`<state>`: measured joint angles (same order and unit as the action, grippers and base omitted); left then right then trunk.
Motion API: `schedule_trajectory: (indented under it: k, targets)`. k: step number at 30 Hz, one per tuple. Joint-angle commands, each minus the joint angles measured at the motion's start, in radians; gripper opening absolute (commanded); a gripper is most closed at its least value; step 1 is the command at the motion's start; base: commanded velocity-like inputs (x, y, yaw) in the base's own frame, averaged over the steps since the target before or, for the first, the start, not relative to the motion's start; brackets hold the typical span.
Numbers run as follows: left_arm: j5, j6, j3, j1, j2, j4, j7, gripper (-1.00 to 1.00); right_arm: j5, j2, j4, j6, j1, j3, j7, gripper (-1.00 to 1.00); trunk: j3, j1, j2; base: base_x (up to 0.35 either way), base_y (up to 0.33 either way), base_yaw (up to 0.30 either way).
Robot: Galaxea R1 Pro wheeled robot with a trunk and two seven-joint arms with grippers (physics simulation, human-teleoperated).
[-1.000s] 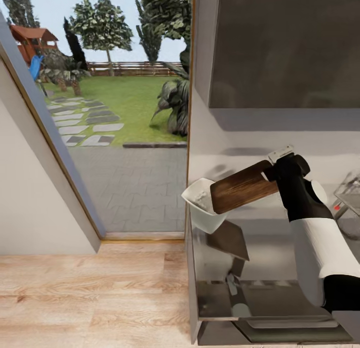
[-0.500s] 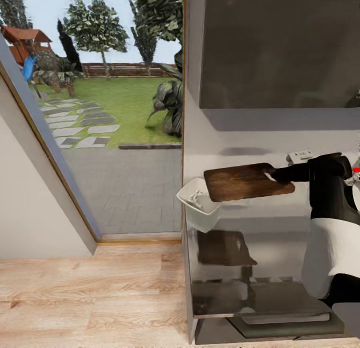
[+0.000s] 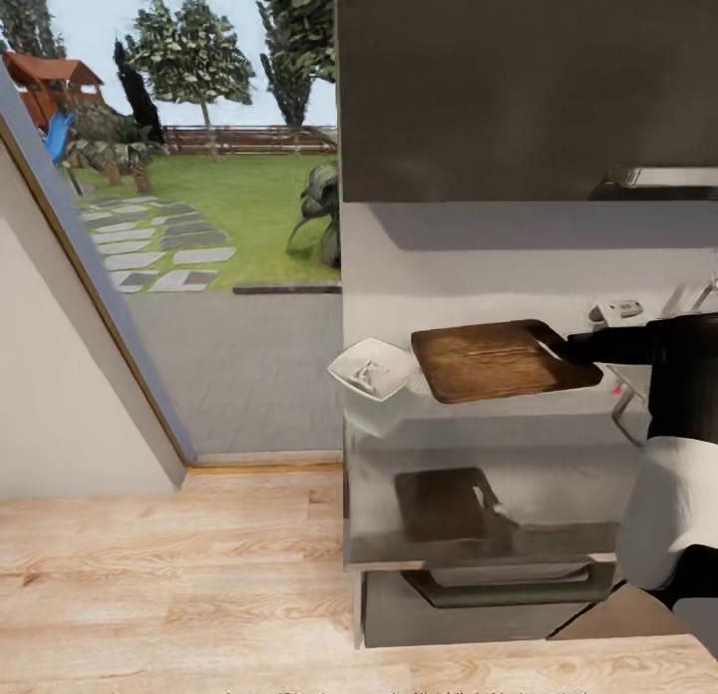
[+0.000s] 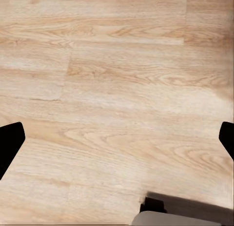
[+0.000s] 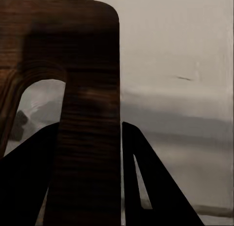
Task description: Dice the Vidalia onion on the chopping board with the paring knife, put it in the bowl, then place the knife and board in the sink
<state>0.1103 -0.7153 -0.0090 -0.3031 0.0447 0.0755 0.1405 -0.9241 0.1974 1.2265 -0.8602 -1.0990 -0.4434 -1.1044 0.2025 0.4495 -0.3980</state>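
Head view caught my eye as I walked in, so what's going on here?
The right gripper holds the rectangular brown wooden chopping board by one edge, roughly level above the glossy grey countertop. The shallow white bowl sits at the countertop's end beside the board, with something pale inside that is too small to identify. The left gripper hangs open over the light wooden floor, carrying nothing.

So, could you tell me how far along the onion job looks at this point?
Dicing looks finished: the bowl on the countertop holds small white pieces, apparently the diced onion. In hand: the right gripper holds the chopping board level above the countertop, beside the bowl. Left: putting the board into the sink. Whether the paring knife is already there cannot be told from these views.
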Motion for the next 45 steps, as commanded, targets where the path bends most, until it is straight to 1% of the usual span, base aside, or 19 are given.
schedule_trajectory:
  k: [1, 3, 5, 6, 10, 24, 33, 39, 45]
  targets:
    - [0.006, -0.006, -0.002, -0.002, 0.000, 0.004, -0.002, 1.00, -0.002, 0.000, 0.000, 0.000, 0.000, -0.025, -0.010, -1.00, 0.002, 0.000, -0.002, -0.038, -0.304, 0.000]
    - [0.006, -0.006, -0.001, -0.002, 0.001, 0.004, 0.000, 1.00, -0.002, -0.002, -0.009, 0.026, 0.003, -0.062, -0.009, -1.00, 0.002, 0.000, -0.002, -0.015, -0.313, 0.000]
    - [0.006, -0.006, -0.001, -0.002, 0.000, 0.004, 0.000, 1.00, -0.002, -0.003, -0.013, 0.069, 0.005, -0.074, -0.009, -1.00, 0.002, 0.000, -0.002, -0.005, -0.316, 0.000]
    - [0.006, -0.006, -0.002, -0.002, 0.000, 0.004, 0.000, 1.00, -0.002, -0.004, -0.014, 0.075, 0.005, -0.075, -0.009, -1.00, 0.002, 0.000, -0.002, -0.002, -0.317, 0.000]
    - [0.006, -0.006, -0.002, -0.002, 0.000, 0.004, 0.001, 1.00, -0.002, -0.008, -0.033, 0.087, 0.005, -0.077, -0.008, -1.00, 0.002, 0.000, -0.002, 0.000, -0.318, 0.000]
    - [0.007, -0.006, 0.000, -0.002, 0.000, 0.004, 0.002, 1.00, -0.002, -0.009, -0.114, 0.090, 0.005, -0.077, 0.001, -1.00, 0.002, 0.000, -0.002, -0.056, -0.316, 0.000]
    - [0.007, -0.006, 0.000, -0.002, 0.000, 0.004, 0.002, 1.00, -0.003, -0.010, -0.121, 0.090, 0.005, -0.076, 0.001, -1.00, 0.002, 0.000, -0.002, -0.105, -0.313, 0.000]
    - [0.007, -0.006, 0.000, -0.002, 0.000, 0.004, 0.002, 1.00, -0.003, -0.010, -0.124, 0.090, 0.005, -0.075, 0.002, -1.00, 0.002, 0.000, -0.002, -0.018, -0.316, 0.002]
    - [0.007, -0.006, 0.000, -0.002, 0.000, 0.004, 0.002, 1.00, -0.004, -0.010, -0.137, 0.090, 0.005, -0.075, 0.003, -1.00, 0.002, 0.000, -0.002, 0.000, -0.316, 0.159]
